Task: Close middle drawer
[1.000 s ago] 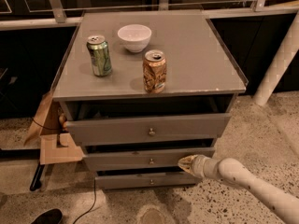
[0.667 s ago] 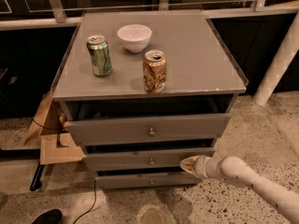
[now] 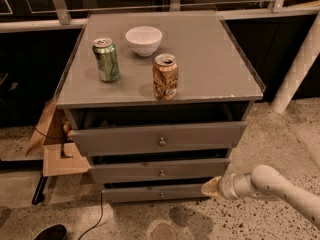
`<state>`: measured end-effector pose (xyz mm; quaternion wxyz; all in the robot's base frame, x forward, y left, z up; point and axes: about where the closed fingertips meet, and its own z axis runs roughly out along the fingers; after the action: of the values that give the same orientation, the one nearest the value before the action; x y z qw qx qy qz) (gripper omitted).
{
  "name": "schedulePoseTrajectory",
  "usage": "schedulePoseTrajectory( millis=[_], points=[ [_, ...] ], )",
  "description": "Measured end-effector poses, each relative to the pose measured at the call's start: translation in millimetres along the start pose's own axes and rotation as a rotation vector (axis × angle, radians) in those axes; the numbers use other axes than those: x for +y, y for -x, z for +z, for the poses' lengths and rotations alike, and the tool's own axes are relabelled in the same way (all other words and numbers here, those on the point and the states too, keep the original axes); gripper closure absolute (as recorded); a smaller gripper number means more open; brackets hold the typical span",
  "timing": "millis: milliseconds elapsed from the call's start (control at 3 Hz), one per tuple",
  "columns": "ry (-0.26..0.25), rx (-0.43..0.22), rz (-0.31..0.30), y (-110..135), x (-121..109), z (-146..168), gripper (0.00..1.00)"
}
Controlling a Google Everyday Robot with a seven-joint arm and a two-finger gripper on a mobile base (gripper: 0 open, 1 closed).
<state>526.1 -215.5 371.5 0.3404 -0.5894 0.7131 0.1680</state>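
Middle drawer [image 3: 160, 170] is the second of three in the grey cabinet [image 3: 210, 59]. It sticks out a little, with a dark gap showing above its front, so it is not shut yet. Its front is flat, plain grey wood with one small round metal knob [image 3: 161, 173] in the middle. The top drawer [image 3: 160, 138] above it has a taller front and sticks out more. The bottom drawer [image 3: 155, 193] has the thinnest front and sticks out least (the three look a bit like steps). The gripper [image 3: 211, 187] is low down at the right end of the bottom drawer's front, just below the middle drawer. It sits at the end of a smooth white arm [image 3: 280, 186] that comes in from the right. I think it is there to push the front in, since a push needs no hold on the knob. I cannot tell if the gripper is open or closed, or if it touches the wood. A push at one end could send the drawer in crooked, so it may need to be slow and straight. On the smooth cabinet top stand a shiny green can [image 3: 106, 59], a shiny orange-brown can [image 3: 165, 76] and a round white bowl [image 3: 144, 40], all upright and apart. A hard bump might shake them. A brown cardboard box [image 3: 57, 159] sits by the cabinet's left side on the speckled floor [image 3: 260, 134].
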Motion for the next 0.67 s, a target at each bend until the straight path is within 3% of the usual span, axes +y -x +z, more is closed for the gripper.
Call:
schedulePoseTrajectory(
  millis=[333, 667],
  points=[
    [0.066, -0.014, 0.007, 3.1, 17.4, 0.1, 0.82],
    [0.066, -0.015, 0.007, 3.2, 17.5, 0.1, 0.59]
  ],
)
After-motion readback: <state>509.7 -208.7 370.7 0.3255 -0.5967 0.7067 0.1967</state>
